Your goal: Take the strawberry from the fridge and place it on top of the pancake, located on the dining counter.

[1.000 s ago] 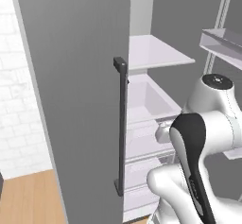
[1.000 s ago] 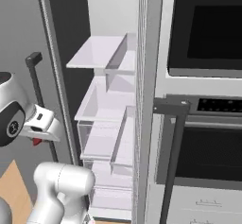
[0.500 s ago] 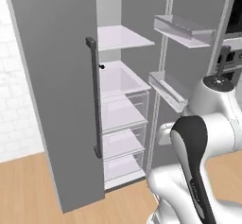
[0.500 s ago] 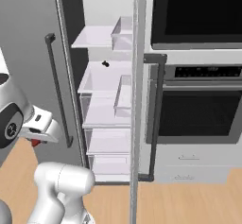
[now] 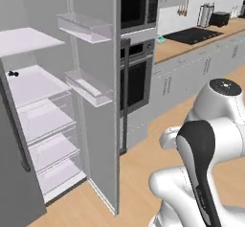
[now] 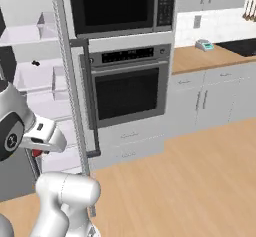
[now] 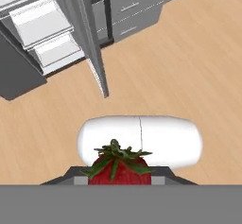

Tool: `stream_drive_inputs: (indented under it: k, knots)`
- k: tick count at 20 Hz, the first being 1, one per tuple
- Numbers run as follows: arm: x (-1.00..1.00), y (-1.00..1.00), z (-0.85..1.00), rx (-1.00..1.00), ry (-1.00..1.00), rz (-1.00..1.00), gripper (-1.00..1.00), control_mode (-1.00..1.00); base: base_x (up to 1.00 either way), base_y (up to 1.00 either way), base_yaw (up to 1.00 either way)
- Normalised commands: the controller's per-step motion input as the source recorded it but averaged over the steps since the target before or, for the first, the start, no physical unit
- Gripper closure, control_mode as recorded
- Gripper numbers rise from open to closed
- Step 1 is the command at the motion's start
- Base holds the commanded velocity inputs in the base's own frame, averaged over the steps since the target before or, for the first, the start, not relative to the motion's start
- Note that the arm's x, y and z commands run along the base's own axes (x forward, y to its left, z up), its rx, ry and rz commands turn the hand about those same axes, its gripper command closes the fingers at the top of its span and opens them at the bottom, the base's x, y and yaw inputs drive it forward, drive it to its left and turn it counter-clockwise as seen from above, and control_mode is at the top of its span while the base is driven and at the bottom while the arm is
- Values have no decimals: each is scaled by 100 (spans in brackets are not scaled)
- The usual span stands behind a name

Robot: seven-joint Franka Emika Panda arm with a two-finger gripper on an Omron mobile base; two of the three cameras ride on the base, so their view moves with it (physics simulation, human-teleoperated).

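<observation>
A red strawberry (image 7: 119, 170) with green leaves sits at the bottom of the hand view, and my gripper (image 7: 119, 176) is shut on it. In the right base view the strawberry (image 6: 36, 153) shows as a red spot under the white hand (image 6: 44, 135), held low at the left, outside the fridge. The grey fridge (image 5: 95, 101) stands open at the left, with white shelves (image 5: 33, 85) and clear drawers inside. Its door edge (image 6: 70, 81) rises just right of the hand. Below the hand lies wooden floor (image 7: 179, 67). The pancake and the dining counter are out of view.
A built-in oven (image 6: 127, 93) with a microwave (image 6: 120, 3) above it stands right of the fridge. Further right runs a wall counter (image 6: 210, 56) with a dark cooktop (image 5: 191, 34) and grey cabinets. A small dark item (image 5: 13, 73) lies on a fridge shelf. Open floor (image 6: 190, 181) spreads to the right.
The whole picture has swung: the base has backed off and turned right, away from the fridge. Oven, wall counter and floor have come into view. The strawberry stays in the gripper.
</observation>
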Motion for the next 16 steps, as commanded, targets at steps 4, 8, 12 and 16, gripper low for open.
stream_drive_inputs:
  k: [4,8,12,16]
  knots:
    - [0,0,0,0,0,0,100,100,1,-99,-68]
    - [0,0,0,0,0,0,100,100,22,-100,-58]
    - [0,0,0,0,0,0,100,100,59,-69,-49]
    - [0,0,0,0,0,0,100,100,-47,-35,-48]
